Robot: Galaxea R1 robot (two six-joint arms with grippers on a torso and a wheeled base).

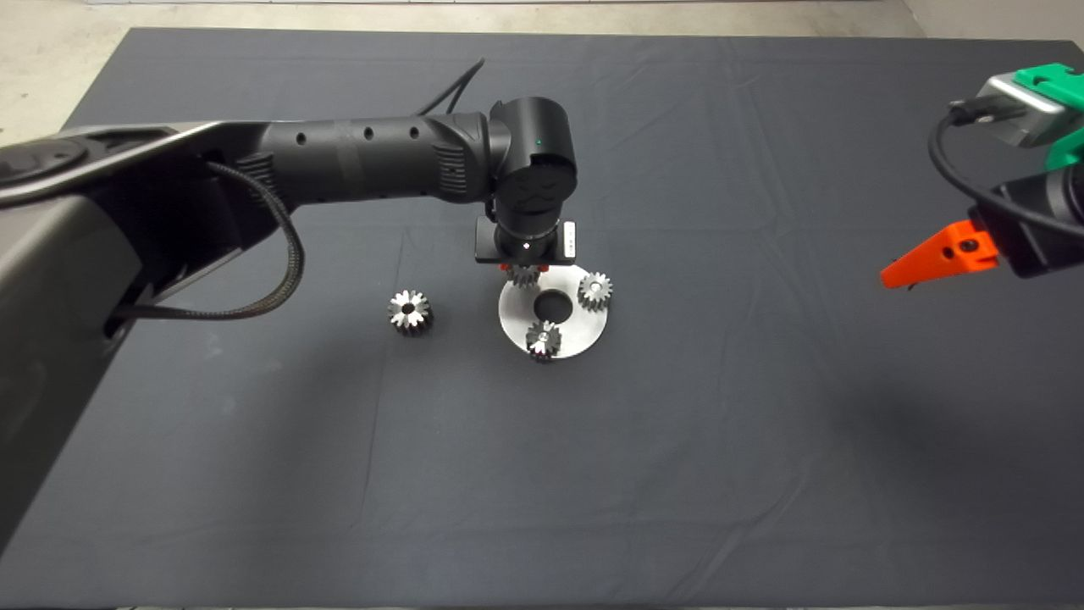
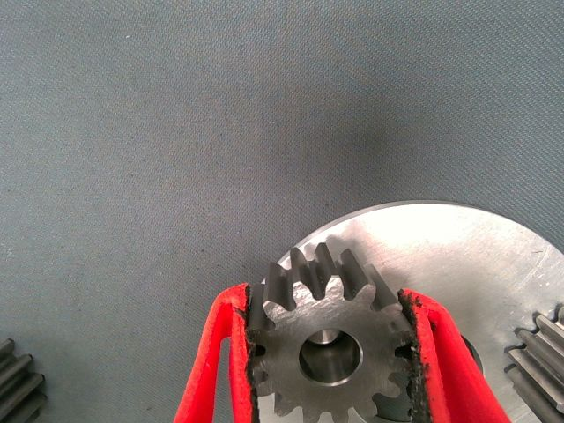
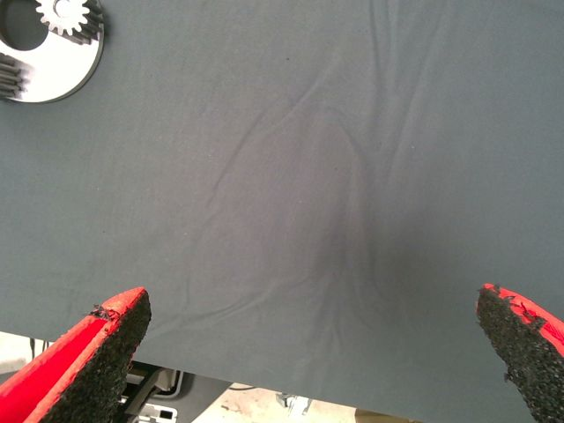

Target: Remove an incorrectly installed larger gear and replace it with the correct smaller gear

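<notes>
My left gripper [image 1: 526,271] is over the far-left edge of the round steel plate [image 1: 577,327] and shut on a smaller gear [image 2: 330,352]. Both pads touch its teeth, and it is held upright just above the plate [image 2: 441,256] with something pale showing in its bore. The larger gear [image 1: 410,311], with coarse teeth, lies on the mat to the left of the plate; its edge shows in the left wrist view [image 2: 13,383]. Two other small gears [image 1: 595,291] [image 1: 543,339] stand on the plate. My right gripper [image 1: 931,263] is open and empty at the right edge.
The plate has a dark round hole [image 1: 552,302] in its middle. The right wrist view shows bare mat with the plate [image 3: 66,66] far off. The left arm [image 1: 364,161] reaches across the mat's left half.
</notes>
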